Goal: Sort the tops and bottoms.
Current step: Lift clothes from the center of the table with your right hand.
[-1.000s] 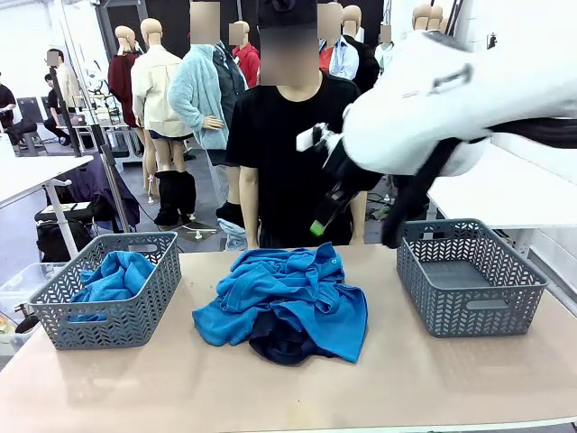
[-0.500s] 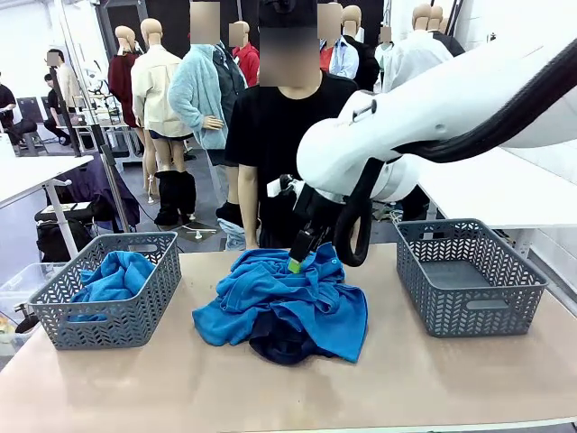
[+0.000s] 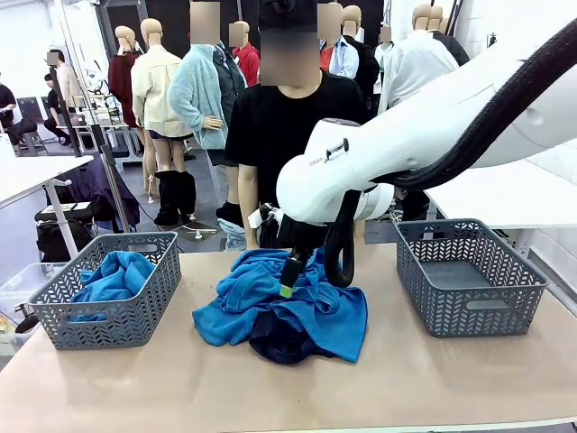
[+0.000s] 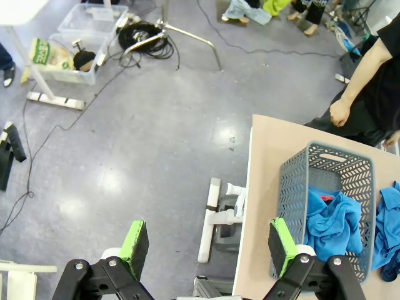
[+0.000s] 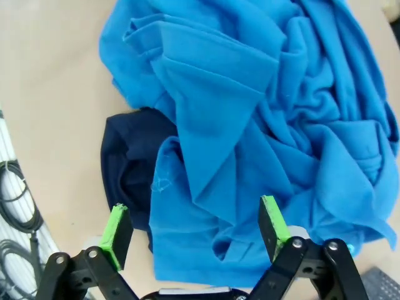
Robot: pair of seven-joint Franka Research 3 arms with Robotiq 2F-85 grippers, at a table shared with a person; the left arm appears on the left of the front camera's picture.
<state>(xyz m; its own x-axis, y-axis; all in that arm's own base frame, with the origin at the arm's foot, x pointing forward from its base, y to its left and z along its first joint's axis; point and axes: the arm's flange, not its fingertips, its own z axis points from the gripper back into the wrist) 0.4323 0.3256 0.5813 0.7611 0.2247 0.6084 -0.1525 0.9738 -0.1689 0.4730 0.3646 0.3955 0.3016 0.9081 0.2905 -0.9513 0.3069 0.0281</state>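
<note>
R gripper (image 5: 195,226) spread wide over tops (image 5: 262,106)

Bright, even overhead light in all three views. Front view: sharp, with a short soft shadow under the tops (image 3: 279,302) on the table (image 3: 433,379); upper left of frame is blown out to white. Left wrist view: glare patches on the grey floor (image 4: 156,125) at centre and lower left; straight lines bend toward the edges. Right wrist view: crisp fabric folds, soft shading in the creases.
</note>
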